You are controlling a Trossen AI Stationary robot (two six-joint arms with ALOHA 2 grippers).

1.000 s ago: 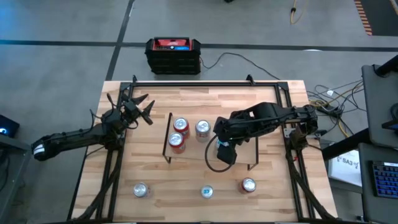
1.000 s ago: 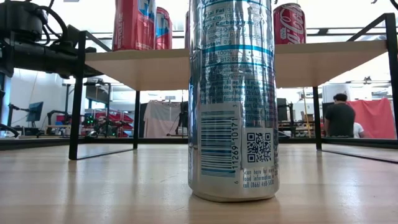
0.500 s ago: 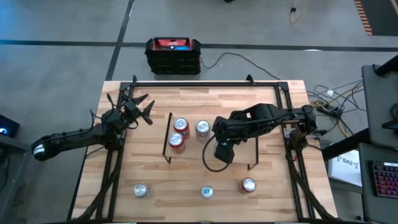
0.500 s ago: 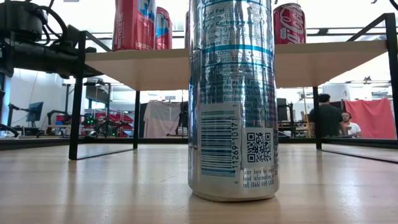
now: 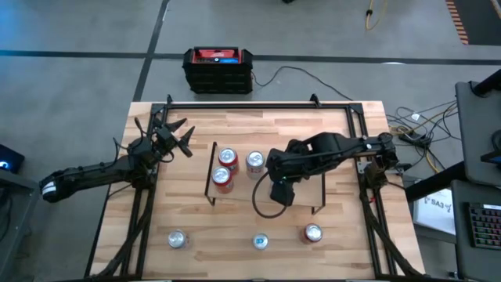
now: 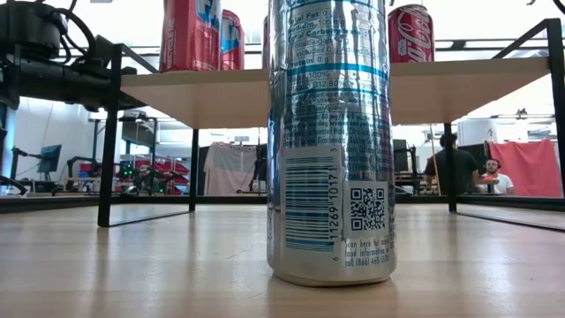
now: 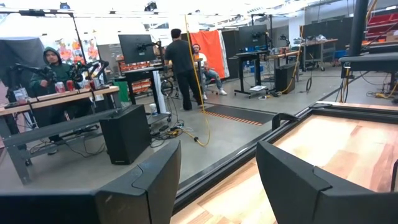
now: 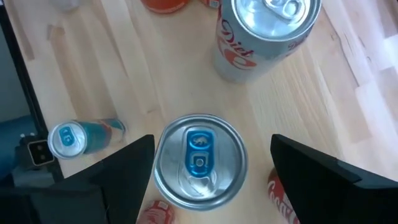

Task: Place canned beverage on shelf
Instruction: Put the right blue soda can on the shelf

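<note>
The shelf (image 5: 239,197) stands mid-table. On it stand a Diet Coke can (image 8: 267,31) and three red cans (image 5: 228,157) (image 5: 222,178). A silver canned beverage with a blue tab (image 8: 199,158) also stands upright on the shelf board (image 8: 155,62). My right gripper (image 8: 212,146) hangs over it, open, one finger on either side of its top. Wood shows between the can and one finger (image 8: 311,177). The other finger (image 8: 124,174) lines up with the can's rim, and I cannot tell whether it touches. My left gripper (image 5: 178,137) waits open at the table's far left.
Three more cans stand on the table near its front edge: a silver one (image 5: 178,239), a tall silver and blue one (image 5: 261,241) that fills the low view (image 6: 331,141), and a red one (image 5: 313,233). Black frame rails run along the table's sides. People move about beyond the table.
My right arm has drawn slightly toward the table's left over the shelf, and its gripper has stayed above the silver can. The cans have not moved.
</note>
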